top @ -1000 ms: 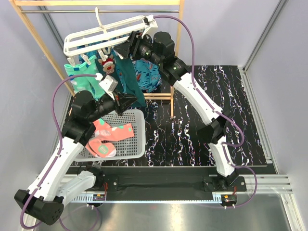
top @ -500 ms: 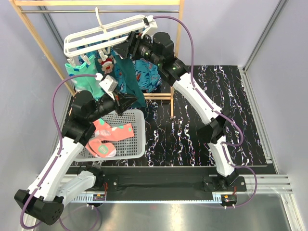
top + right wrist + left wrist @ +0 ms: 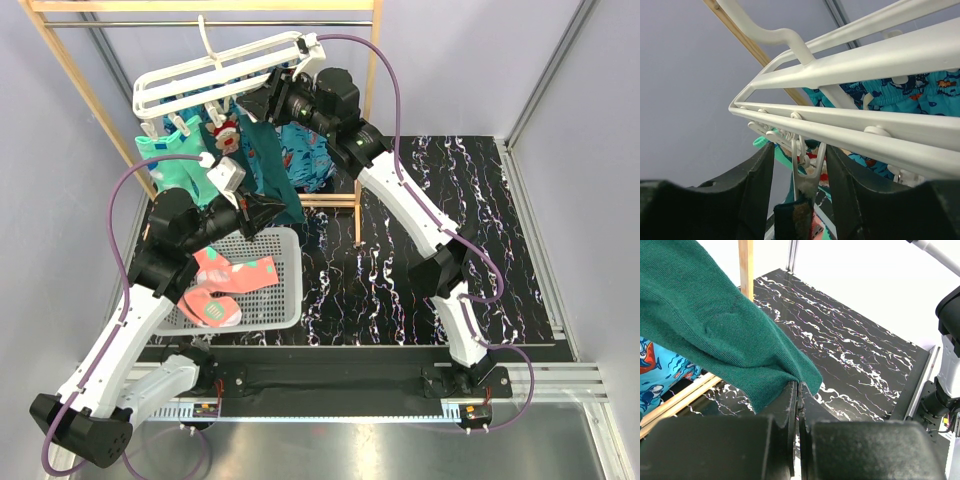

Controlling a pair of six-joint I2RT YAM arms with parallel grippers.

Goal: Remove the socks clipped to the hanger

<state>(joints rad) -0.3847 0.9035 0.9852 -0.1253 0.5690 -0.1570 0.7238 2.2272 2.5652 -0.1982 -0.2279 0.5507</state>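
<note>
Closely, fine-knit teal sock between left fingers.

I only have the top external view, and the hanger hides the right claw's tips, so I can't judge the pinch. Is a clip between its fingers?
Observer: Yes. In the right wrist view a white clip hangs under the hanger, inside the right claw. The fingers stand apart on either side of it.
Operator: Is that clip holding anything?
Observer: Dark fabric is caught in its lower end. It is too shadowed to tell the colour.
Operator: And the left claw?
Observer: In the left wrist view the left claw is shut on the lower corner of the dark teal sock.
</note>
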